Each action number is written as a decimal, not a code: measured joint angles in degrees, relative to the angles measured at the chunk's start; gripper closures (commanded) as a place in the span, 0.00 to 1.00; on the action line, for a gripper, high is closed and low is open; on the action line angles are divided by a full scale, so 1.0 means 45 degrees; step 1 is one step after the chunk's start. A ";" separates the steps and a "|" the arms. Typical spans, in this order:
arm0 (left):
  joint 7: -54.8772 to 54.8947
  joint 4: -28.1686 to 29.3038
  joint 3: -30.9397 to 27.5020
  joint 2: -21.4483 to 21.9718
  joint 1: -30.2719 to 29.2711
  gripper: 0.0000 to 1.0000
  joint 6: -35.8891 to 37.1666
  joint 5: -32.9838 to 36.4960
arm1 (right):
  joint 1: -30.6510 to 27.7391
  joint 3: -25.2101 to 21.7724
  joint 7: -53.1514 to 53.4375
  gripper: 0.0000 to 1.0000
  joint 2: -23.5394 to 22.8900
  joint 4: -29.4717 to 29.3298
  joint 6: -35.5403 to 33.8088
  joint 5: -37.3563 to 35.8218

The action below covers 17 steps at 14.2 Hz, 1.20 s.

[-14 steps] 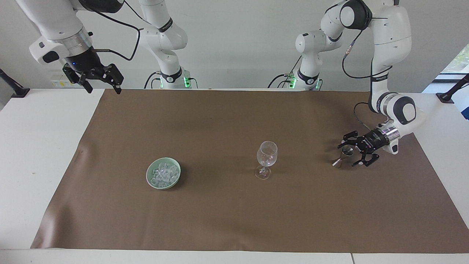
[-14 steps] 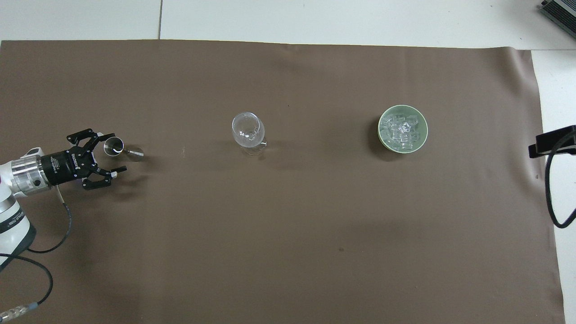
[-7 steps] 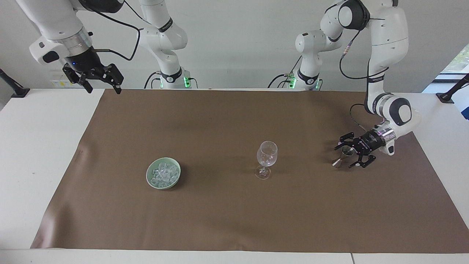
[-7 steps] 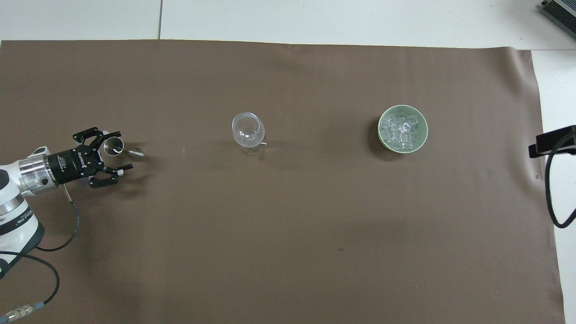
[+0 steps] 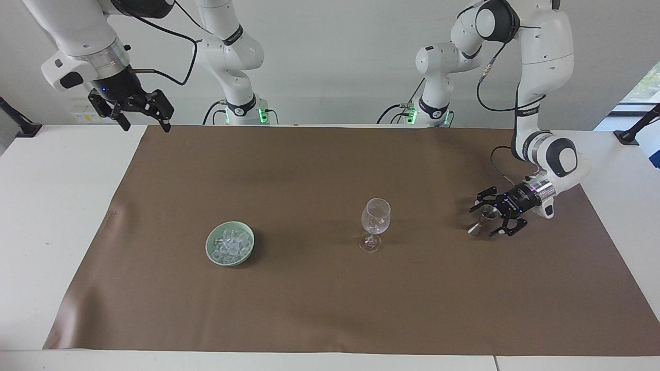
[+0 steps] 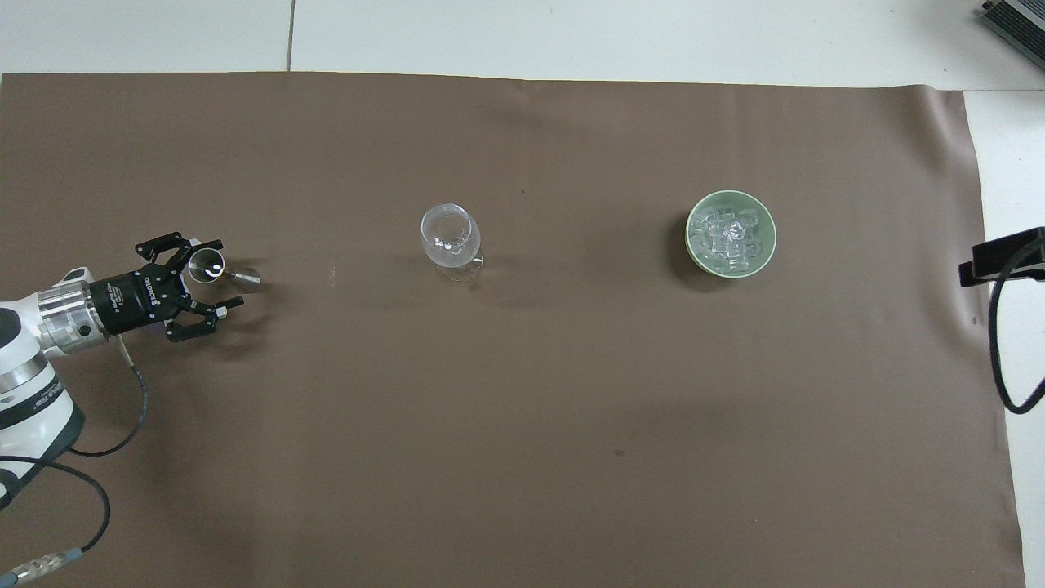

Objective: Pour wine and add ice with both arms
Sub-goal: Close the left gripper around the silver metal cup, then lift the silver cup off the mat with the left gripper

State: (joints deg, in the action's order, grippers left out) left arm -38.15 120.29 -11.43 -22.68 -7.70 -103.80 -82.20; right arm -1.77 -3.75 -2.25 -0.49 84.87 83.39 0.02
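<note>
This is a robotics lab set up for a staged trial. Two white jointed arms (image 5: 541, 62) with black cables stand bolted at the edge of a white tabletop (image 5: 51, 206), green status lights glowing at their bases. A plain brown sheet (image 5: 330, 288) covers the work area, black clamp mounts (image 5: 637, 126) grip the tabletop's corners, and the wall is bare and white.
</note>
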 measured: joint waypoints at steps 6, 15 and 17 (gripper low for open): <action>0.0011 0.0012 0.0000 0.0000 0.0000 0.36 -0.0002 -0.0059 | 0.0000 0.0000 0.0000 0.00 0.0000 0.0000 0.0000 0.0000; 0.0012 0.0056 0.0001 0.0000 0.0001 0.43 -0.0003 -0.0152 | 0.0000 0.0000 0.0000 0.00 0.0000 0.0000 0.0000 0.0000; 0.0012 0.0060 0.0001 0.0000 0.0001 0.47 -0.0004 -0.0158 | 0.0000 0.0000 0.0000 0.00 0.0000 0.0000 0.0000 0.0000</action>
State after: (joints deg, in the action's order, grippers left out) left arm -38.10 120.56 -11.43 -22.68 -7.69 -103.82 -82.91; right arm -1.77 -3.75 -2.25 -0.49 84.87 83.39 0.02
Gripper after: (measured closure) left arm 0.436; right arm 0.000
